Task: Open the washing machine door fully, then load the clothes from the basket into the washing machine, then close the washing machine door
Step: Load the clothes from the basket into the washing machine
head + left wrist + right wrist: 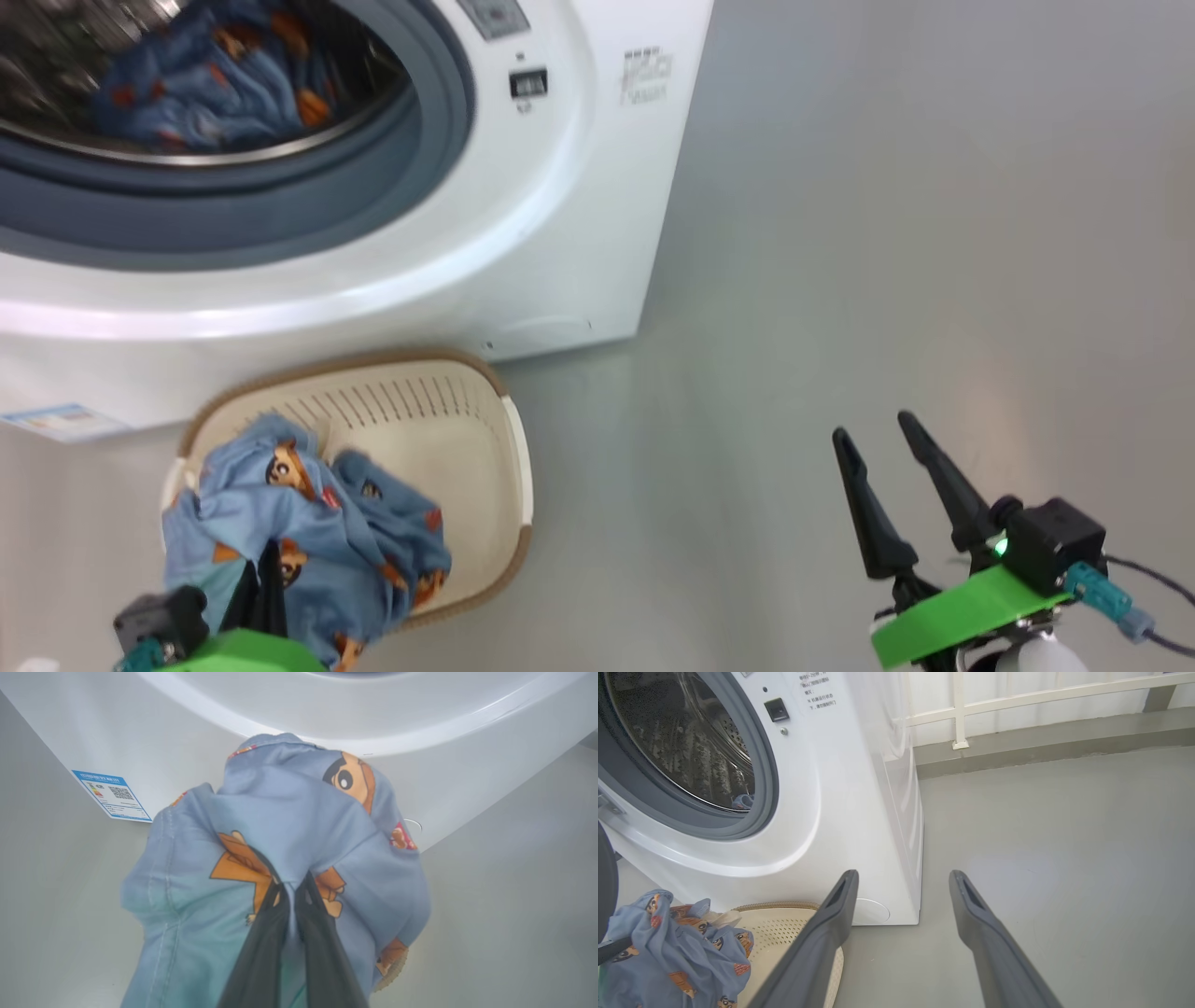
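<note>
Where left gripper [289, 889] is clamped on clothes [280, 826], blue fabric (orange-brown cartoon animals, red dots) is seen bunched over left half of basket [448, 420], before washing machine [560, 233]. Same print noted inside drum [205, 84], which is cut off by frame. Right gripper [873, 426] seen spread apart, empty, above floor [887, 233]. Left fingers [261, 952] sunk in folds at tips.

long blk tapered fingers [870, 511], green wrist plate [962, 616], blk box [1060, 541] w/ LED [1001, 547], teal plug [1094, 586]
</note>
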`<state>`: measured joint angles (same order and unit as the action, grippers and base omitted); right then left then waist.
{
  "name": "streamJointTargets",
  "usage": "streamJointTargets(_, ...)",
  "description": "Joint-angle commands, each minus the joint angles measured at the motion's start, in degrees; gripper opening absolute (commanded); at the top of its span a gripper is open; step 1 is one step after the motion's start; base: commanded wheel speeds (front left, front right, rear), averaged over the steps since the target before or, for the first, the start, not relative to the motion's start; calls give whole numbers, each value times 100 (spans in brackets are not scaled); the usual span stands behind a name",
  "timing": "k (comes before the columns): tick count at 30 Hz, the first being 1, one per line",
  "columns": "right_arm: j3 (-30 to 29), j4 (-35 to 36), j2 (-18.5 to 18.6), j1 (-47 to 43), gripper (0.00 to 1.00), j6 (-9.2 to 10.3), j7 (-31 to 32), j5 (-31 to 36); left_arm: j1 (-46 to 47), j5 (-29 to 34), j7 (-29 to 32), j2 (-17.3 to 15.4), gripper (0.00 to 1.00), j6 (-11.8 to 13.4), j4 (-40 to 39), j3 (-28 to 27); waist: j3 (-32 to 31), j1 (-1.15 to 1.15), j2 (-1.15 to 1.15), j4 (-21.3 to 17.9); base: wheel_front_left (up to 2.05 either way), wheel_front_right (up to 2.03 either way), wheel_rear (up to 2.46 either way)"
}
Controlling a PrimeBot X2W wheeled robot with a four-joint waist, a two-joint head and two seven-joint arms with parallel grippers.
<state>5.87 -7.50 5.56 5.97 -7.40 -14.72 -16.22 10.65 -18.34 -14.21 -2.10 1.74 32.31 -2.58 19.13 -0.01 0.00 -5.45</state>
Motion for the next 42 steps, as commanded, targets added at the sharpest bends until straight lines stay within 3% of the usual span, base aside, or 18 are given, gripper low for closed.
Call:
streamJointTargets(1, 150, 87, 28, -146, 100, -9, -28, 70, -224, 25, -78, -81, 0, -3, -331, -121, -730, 1, 0, 195, 0, 0, 0)
streamJointTargets(19, -104, 11, 69, -1000, 100, -9, -28, 178, -1978, 419, -79, -78, 0, 354, -2711, 298, -2039, 1, 0, 297, 0, 0, 0)
streamJointTargets(42, -189, 25, 39, -1276, 100, -9, -28, 254, -2544, 526, -79, -78, 0, 396, -3335, 197, -2432, 1, 0, 310, 0, 0, 0)
